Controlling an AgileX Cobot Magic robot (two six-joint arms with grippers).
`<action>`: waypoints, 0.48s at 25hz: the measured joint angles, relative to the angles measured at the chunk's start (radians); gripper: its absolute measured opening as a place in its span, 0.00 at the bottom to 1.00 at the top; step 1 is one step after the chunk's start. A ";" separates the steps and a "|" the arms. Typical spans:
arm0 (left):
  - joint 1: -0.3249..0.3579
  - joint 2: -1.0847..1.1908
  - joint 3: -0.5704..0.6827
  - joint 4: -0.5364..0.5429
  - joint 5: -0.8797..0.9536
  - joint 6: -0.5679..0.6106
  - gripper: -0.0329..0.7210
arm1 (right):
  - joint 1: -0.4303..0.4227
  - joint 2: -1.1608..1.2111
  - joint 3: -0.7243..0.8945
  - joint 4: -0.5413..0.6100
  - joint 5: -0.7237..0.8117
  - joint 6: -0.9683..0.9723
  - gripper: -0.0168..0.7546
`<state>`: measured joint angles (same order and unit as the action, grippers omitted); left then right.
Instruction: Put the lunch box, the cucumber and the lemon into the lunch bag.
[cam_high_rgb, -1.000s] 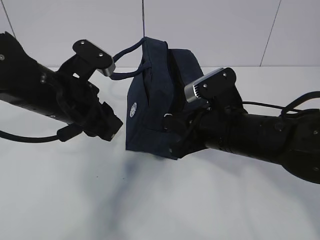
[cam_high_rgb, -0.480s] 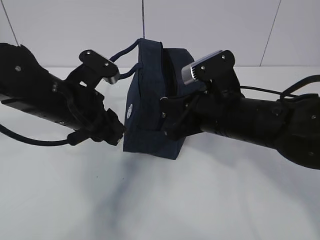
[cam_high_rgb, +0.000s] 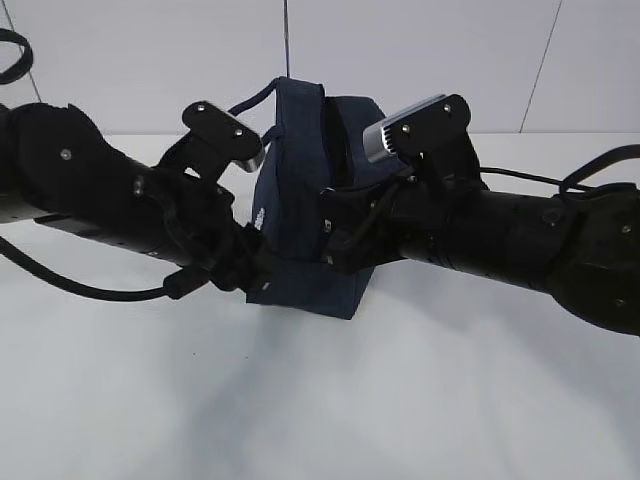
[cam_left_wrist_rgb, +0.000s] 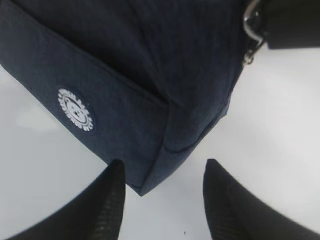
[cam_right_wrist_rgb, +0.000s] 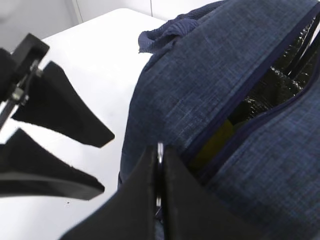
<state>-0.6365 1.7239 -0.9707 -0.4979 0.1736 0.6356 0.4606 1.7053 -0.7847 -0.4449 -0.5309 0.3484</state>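
Navy fabric fills the middle of the exterior view, where the lunch bag (cam_high_rgb: 305, 240) is seen standing upright on the white table (cam_high_rgb: 320, 400), flanked closely by both black arms. Its white round logo (cam_left_wrist_rgb: 75, 109) is shown on the side panel in the left wrist view, and a loop handle (cam_high_rgb: 250, 103) is seen arching off its top towards the left. The left gripper (cam_left_wrist_rgb: 162, 197) is held low at the bag's bottom corner, its two dark fingers (cam_left_wrist_rgb: 102, 205) spread apart with the corner of the bag just above the gap and bare table between them; nothing is gripped there. The right gripper (cam_right_wrist_rgb: 160, 195) is pressed against the bag's other side, its fingers closed together on a thin silver piece, the zipper pull (cam_right_wrist_rgb: 159, 172), which is pinched between them. In the right wrist view the zipper (cam_right_wrist_rgb: 260, 95) is seen parted, with a dark shiny lining exposed and a patch of bright yellow, the lemon (cam_right_wrist_rgb: 212, 145), glimpsed inside the opening. The silver ring of the pull (cam_left_wrist_rgb: 251, 25) is also caught at the upper right of the left wrist view. The lunch box and the cucumber cannot be made out in any view.
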 joint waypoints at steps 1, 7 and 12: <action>0.000 0.005 0.000 -0.002 0.002 0.000 0.54 | 0.000 0.000 -0.002 0.002 0.000 0.000 0.04; -0.004 0.017 0.000 -0.004 0.013 0.000 0.54 | 0.000 0.000 -0.002 0.027 0.000 0.000 0.04; -0.008 0.029 0.000 -0.004 -0.029 0.000 0.54 | 0.000 0.000 -0.002 0.038 0.000 0.000 0.04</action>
<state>-0.6445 1.7524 -0.9707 -0.5018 0.1444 0.6356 0.4606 1.7053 -0.7862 -0.4065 -0.5309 0.3484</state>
